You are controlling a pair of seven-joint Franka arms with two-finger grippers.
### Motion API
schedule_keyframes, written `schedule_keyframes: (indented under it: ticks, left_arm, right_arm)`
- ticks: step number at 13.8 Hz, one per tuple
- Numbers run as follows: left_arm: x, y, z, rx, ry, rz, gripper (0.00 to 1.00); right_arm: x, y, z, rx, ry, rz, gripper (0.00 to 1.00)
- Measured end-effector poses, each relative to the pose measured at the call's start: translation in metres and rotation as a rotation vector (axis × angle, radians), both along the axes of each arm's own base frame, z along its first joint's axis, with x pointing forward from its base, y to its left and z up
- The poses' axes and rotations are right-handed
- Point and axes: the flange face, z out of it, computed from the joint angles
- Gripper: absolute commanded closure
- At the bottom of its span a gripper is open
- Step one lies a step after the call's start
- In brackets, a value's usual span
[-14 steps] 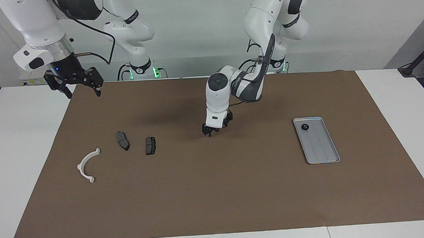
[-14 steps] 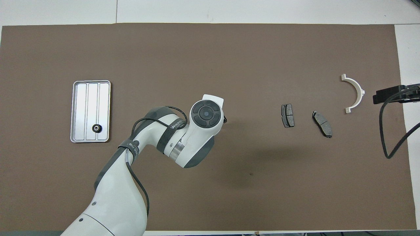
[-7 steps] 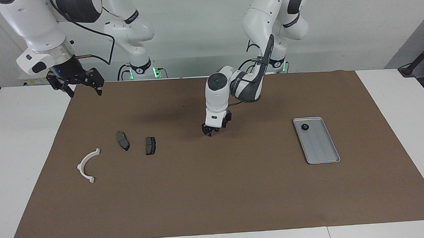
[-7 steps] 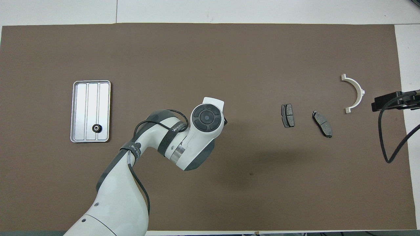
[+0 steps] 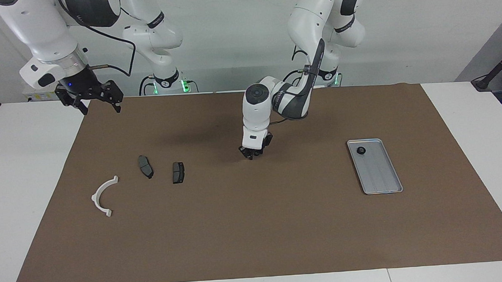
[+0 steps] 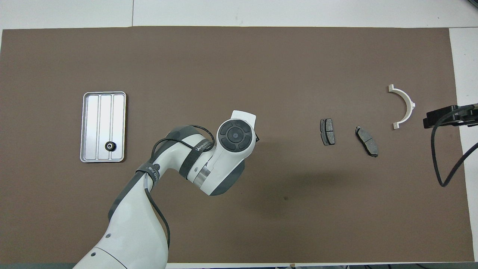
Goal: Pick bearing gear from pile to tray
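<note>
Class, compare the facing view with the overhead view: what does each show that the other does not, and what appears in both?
Only the facing view shows the left gripper low over the brown mat, both arm bases, and the right gripper raised at the mat's edge. Only the overhead view shows the left arm's wrist covering that gripper from above. Both show the tray with a small black gear in it, two brake-pad plates and the white half-ring bracket.

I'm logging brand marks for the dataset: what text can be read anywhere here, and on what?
"WANKEE...": white letters on the black strap around the left arm; the ending is too small to read.
Second strap, lower on that arm: lettering too small to read.
No text shows on the tray.
</note>
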Motion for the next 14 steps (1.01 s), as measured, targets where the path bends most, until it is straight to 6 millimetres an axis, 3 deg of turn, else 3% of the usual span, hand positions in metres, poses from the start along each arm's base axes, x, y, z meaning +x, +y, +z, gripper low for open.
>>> schedule_keyframes:
  ticks: [2,7,11,14]
  left_arm:
    - [0.0,0.0,0.001,0.0,-0.001,0.0,1.0]
    - [0.003,0.006,0.001,0.013,0.006,0.009,1.0]
    - [0.038,0.047,0.016,0.035,-0.014,0.055,1.0]
    - [0.067,0.099,0.051,0.035,-0.016,0.027,1.0]
  right_arm:
    - [0.0,0.0,0.0,0.0,0.0,0.0,0.0]
    - [0.0,0.0,0.0,0.0,0.0,0.0,0.0]
    - [0.0,0.0,0.0,0.0,0.0,0.0,0.0]
    - [0.0,0.001,0.0,0.0,0.0,0.001,0.0]
